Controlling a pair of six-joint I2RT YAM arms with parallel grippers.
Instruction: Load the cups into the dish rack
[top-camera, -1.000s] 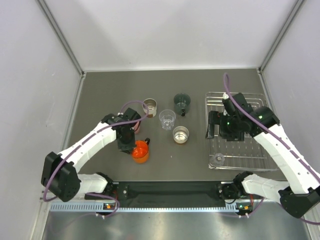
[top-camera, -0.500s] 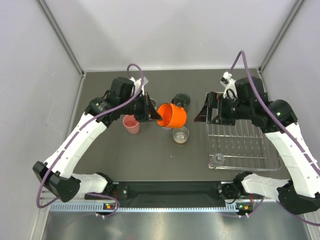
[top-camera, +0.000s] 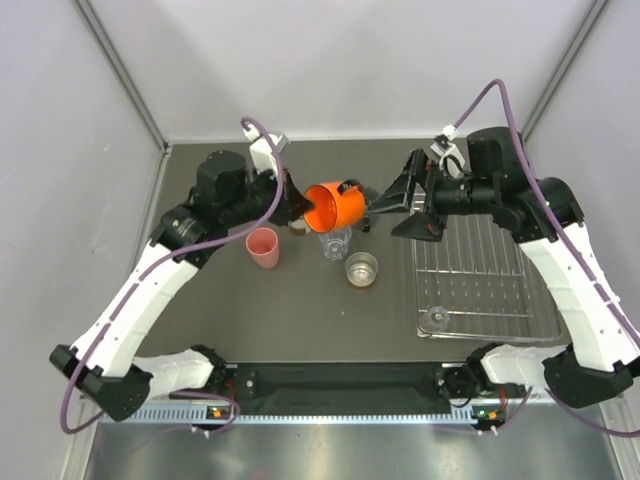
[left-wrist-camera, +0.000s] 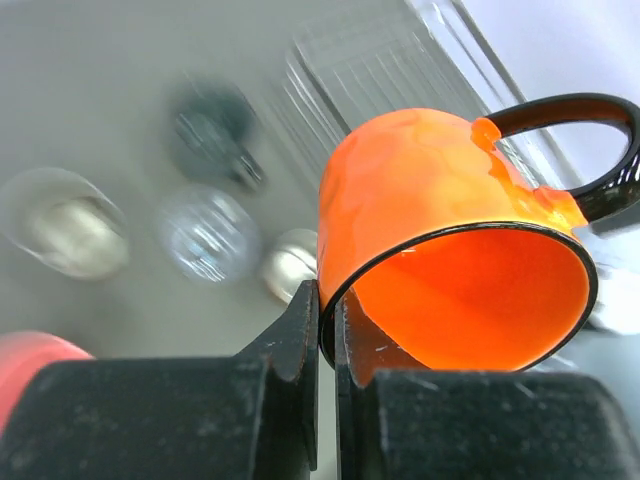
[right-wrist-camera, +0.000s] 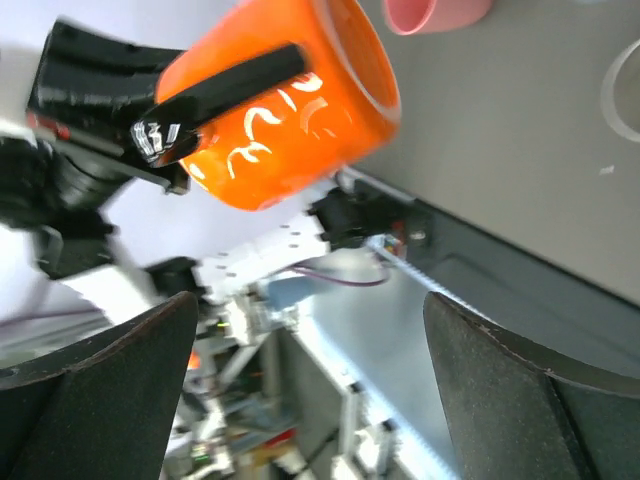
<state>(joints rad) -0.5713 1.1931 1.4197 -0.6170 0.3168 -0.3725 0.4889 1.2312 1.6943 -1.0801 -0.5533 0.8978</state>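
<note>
My left gripper is shut on the rim of the orange cup and holds it tilted in the air over the table's middle. In the left wrist view the jaws pinch the cup's black-edged rim. My right gripper is open and empty, just right of the cup, which shows with its black handle in the right wrist view. The silver wire dish rack stands at the right with a clear cup in its near left corner.
On the table are a pink cup, a clear cup and a steel cup. A dark green cup and a second steel cup show in the left wrist view. Grey walls enclose the table.
My left gripper has lifted the orange cup off the table and carried it up and right. My right gripper has left the rack and swung left toward the cup, jaws open.
</note>
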